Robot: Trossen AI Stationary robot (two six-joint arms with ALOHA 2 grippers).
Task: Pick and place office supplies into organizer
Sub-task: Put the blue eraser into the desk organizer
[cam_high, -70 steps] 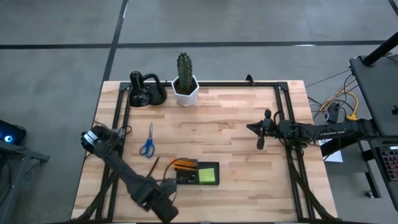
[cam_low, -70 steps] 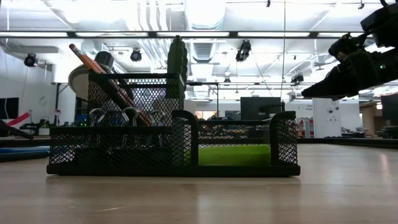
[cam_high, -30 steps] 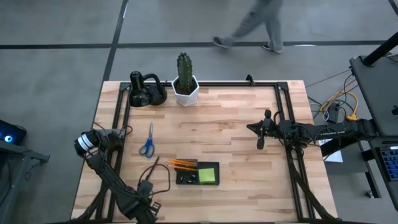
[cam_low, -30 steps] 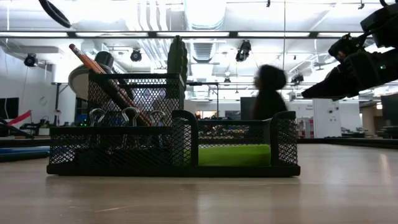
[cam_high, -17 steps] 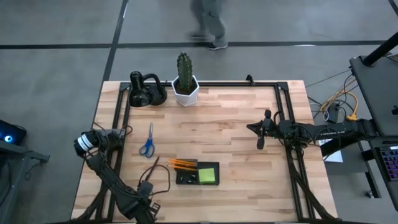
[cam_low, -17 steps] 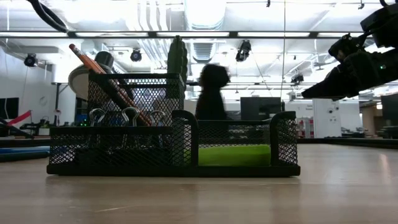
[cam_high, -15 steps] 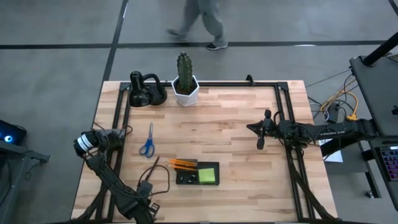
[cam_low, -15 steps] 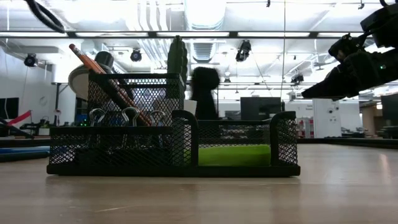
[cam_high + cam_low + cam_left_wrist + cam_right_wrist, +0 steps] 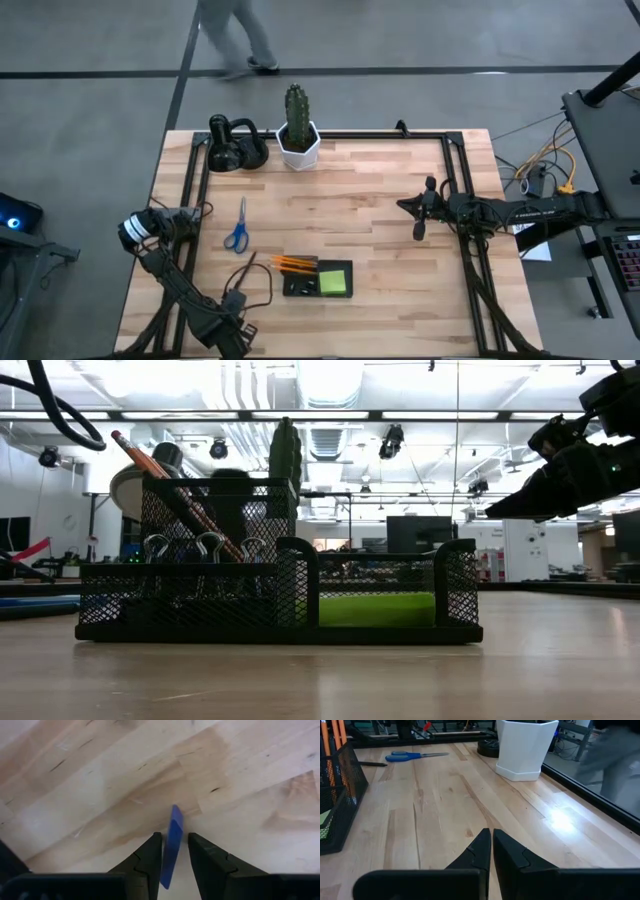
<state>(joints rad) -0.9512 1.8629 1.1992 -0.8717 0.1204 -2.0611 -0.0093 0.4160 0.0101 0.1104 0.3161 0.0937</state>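
Arm L low at table's near edge, claw (image 9: 174, 851) pinching blue strip (image 9: 171, 845); R claw (image 9: 491, 844) shut.

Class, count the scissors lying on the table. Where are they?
1: the blue-handled scissors lie on the table's left side, outside the organizer. None other visible.

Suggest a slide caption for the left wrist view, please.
Left gripper holding a thin flat blue item above the wooden table.

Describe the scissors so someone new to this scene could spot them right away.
Start at the white cactus pot on the table's far edge, then come toward the near side and a bit left, past the black desk gadget. The scissors lie flat on bare wood, left of the black mesh organizer. They are the only blue-handled thing there.
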